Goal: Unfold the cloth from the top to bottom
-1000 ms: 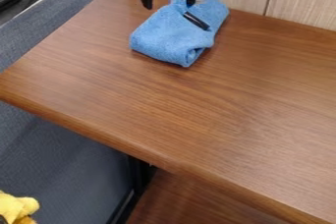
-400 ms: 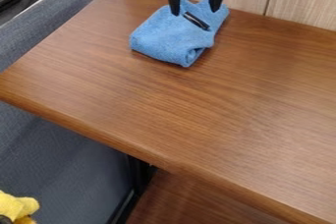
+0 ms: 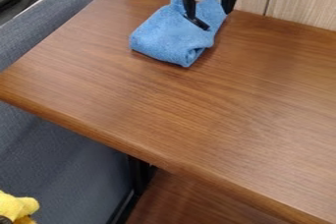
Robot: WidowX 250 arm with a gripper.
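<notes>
A smooth wood finish with fine grain and a soft sheen is being shown by the tabletop (image 3: 197,105); a matt, rough cloth pile is being presented by the blue cloth (image 3: 164,36); woven fabric is being displayed on the grey panel (image 3: 59,159).

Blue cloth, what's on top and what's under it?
On the cloth: a short black stick-like object, its upper end hidden by the claw. Under the cloth: wooden table; anything else beneath is covered, can't tell.

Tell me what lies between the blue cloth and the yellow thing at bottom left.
The camera view shows bare wooden tabletop, then its rounded edge, then a blue-grey surface.
</notes>
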